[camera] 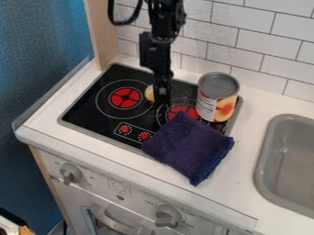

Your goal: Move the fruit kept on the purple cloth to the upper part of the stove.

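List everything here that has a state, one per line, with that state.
Fruit: upper part of the stove, partly hidden; held or resting, cannot tell.
Gripper: pointing down over the stove, at the fruit.
Can: upright, top covered.
Cloth: spread, rumpled, overlapping stove and counter.
Stove: burners red.
Oven knobs: setting unclear.

Toy kitchen (pixel 49 124): stovetop (pixel 83 113), sink (pixel 261 158), oven front (pixel 140 192) (knobs (pixel 167 215) and all), tiled wall (pixel 257 41).
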Available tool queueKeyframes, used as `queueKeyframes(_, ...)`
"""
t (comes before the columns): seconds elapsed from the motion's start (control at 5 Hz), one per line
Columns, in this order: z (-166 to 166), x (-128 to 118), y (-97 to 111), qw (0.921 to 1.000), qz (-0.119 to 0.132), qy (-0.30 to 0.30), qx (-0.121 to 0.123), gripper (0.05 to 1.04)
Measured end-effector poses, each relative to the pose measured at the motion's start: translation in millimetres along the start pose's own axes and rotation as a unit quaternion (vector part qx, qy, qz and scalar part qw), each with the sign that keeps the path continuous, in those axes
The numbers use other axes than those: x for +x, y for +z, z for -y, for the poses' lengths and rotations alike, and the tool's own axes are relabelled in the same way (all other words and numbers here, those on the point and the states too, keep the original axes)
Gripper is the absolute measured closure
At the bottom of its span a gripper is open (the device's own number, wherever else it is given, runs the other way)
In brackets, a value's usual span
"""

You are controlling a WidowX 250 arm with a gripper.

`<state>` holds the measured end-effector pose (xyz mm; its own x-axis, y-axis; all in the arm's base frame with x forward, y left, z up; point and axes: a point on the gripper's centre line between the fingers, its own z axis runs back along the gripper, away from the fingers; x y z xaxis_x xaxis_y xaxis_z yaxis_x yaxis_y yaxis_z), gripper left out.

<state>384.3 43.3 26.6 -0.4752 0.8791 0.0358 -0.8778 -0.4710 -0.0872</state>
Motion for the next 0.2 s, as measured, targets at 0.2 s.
queueKeyframes(0.2,2.8,4.9,32.5,0.9998,-0.003,0.007,-0.017,0.083)
